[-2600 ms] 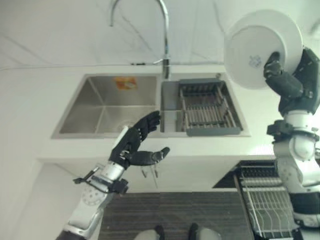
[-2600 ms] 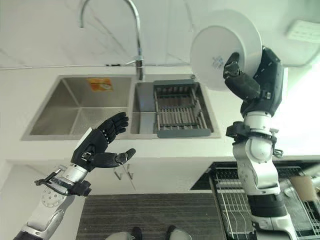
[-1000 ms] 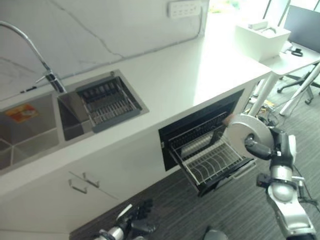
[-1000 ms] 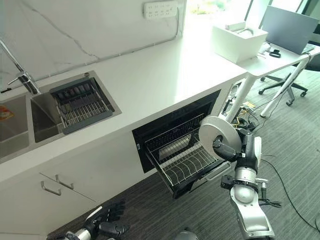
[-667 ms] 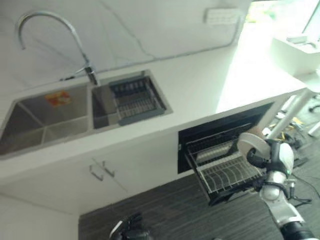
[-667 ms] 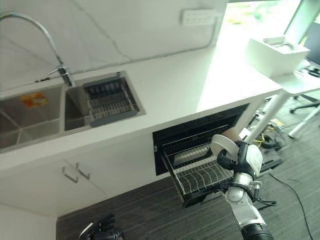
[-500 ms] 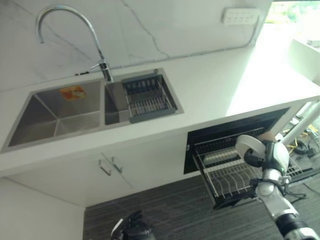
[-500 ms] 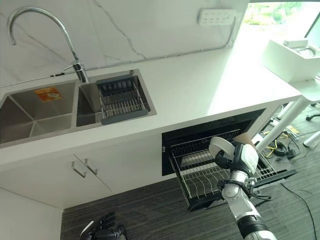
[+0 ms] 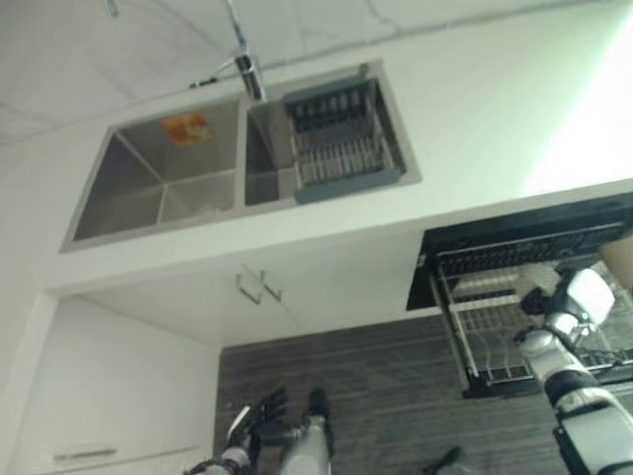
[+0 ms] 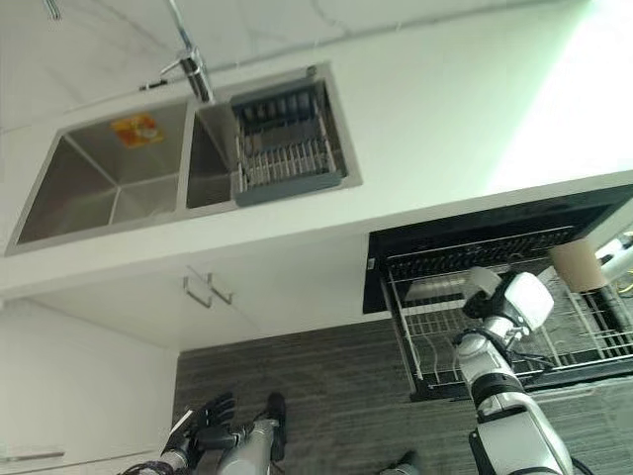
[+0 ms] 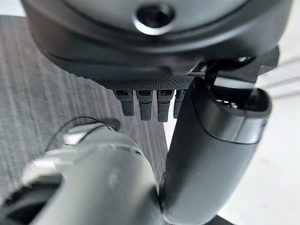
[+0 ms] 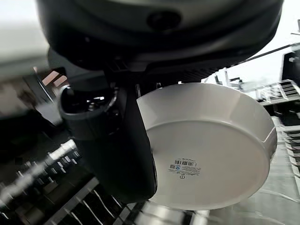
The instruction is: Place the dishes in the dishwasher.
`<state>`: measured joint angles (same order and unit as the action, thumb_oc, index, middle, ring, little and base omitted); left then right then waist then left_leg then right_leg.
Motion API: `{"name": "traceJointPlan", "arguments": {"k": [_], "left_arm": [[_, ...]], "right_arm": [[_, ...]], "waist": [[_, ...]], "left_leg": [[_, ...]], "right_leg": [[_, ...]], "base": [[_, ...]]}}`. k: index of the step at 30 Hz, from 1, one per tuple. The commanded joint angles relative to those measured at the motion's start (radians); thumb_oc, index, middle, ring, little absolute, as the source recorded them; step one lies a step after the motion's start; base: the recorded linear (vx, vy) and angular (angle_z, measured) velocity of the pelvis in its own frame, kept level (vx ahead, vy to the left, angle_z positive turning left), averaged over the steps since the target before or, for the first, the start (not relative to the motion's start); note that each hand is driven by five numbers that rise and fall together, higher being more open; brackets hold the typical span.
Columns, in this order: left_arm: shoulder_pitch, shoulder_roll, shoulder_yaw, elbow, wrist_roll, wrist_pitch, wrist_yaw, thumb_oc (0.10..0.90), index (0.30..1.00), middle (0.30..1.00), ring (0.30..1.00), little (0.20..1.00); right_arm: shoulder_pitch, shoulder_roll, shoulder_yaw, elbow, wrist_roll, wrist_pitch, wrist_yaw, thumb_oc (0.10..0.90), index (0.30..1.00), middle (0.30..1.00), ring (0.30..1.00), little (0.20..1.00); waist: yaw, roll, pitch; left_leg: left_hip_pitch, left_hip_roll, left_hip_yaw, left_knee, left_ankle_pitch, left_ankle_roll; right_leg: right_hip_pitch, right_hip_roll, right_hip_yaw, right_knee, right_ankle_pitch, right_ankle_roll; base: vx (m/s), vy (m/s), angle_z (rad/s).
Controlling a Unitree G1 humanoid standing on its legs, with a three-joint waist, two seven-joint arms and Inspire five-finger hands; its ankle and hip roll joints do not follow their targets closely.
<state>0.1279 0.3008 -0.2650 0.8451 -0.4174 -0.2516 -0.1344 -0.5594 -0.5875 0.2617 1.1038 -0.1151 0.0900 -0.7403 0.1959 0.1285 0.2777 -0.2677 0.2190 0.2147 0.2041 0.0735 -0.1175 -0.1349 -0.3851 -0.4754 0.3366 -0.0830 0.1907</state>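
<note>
right hand (image 12: pixel 117 145) clamped on white plate (image 12: pixel 206 145), thumb across its underside | dishwasher rack (image 10: pixel 435 332) directly beneath the hand | risk: plate knocked on rack wires, slipped from grip | left hand (image 10: pixel 203 421) relaxed, fingers apart

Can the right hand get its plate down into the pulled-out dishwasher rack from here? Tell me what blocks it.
Probably yes. The right hand grips the white plate directly above the pulled-out dishwasher rack, and the wire slots beneath it look free. Nothing visible blocks the way down.
</note>
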Motion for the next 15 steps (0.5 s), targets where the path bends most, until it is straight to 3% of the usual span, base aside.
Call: {"name": "traceJointPlan", "arguments": {"k": [1,6,10,11,12,15], "left_arm": [[0.009,0.106,-0.023,-0.019,-0.028,-0.044,0.03,0.8,0.9,0.9,0.9,0.9],[-0.005,0.131,-0.03,-0.076,-0.091,-0.047,0.045,0.8,0.9,0.9,0.9,0.9],[-0.005,0.142,-0.028,-0.107,-0.114,-0.051,0.038,0.8,0.9,0.9,0.9,0.9],[-0.005,0.145,-0.026,-0.119,-0.117,-0.047,0.037,0.8,0.9,0.9,0.9,0.9],[-0.007,0.148,-0.026,-0.13,-0.117,-0.039,0.036,0.8,0.9,0.9,0.9,0.9],[-0.018,0.158,-0.02,-0.162,-0.116,-0.013,0.041,0.8,0.9,0.9,0.9,0.9]], "right_arm": [[-0.136,-0.102,0.027,-0.027,-0.038,-0.011,-0.075,0.4,0.3,0.3,0.3,0.3],[-0.2,-0.134,0.074,0.031,-0.098,0.017,-0.049,0.4,0.3,0.3,0.3,0.3],[-0.208,-0.129,0.093,0.061,0.003,-0.009,0.109,0.4,0.3,0.3,0.3,0.3],[-0.206,-0.114,0.095,0.064,0.026,-0.019,0.172,0.718,0.778,0.778,0.778,0.778],[-0.203,-0.104,0.101,0.067,0.052,-0.032,0.224,0.8,0.9,0.9,0.9,0.9],[-0.202,-0.088,0.112,0.06,0.147,-0.057,0.337,0.8,0.9,0.9,0.9,0.9]], "waist": [[0.018,-0.03,-0.001],[0.032,-0.005,0.041],[0.034,-0.002,0.054],[0.035,-0.005,0.056],[0.035,-0.007,0.057],[0.03,-0.018,0.061]], "left_leg": [[0.016,0.019,-0.039,0.096,-0.151,-0.031],[-0.032,0.001,-0.049,0.096,-0.146,-0.023],[-0.049,-0.006,-0.051,0.096,-0.145,-0.019],[-0.049,-0.005,-0.05,0.096,-0.146,-0.019],[-0.049,-0.003,-0.049,0.096,-0.146,-0.02],[-0.037,0.009,-0.043,0.096,-0.146,-0.023]], "right_leg": [[-0.013,0.013,0.018,-0.037,0.009,0.005],[-0.056,0.003,0.021,-0.037,0.02,0.008],[-0.073,-0.002,0.021,-0.037,0.025,0.008],[-0.074,-0.003,0.021,-0.037,0.026,0.008],[-0.074,-0.004,0.022,-0.037,0.027,0.007],[-0.07,-0.004,0.023,-0.037,0.03,0.007]], "base": [[-0.18,-0.018,0.01],[-0.14,-0.022,0.07],[-0.07,-0.013,0.03],[-0.04,-0.006,0.04],[-0.04,-0.014,0.01],[-0.01,-0.005,0.04]]}}
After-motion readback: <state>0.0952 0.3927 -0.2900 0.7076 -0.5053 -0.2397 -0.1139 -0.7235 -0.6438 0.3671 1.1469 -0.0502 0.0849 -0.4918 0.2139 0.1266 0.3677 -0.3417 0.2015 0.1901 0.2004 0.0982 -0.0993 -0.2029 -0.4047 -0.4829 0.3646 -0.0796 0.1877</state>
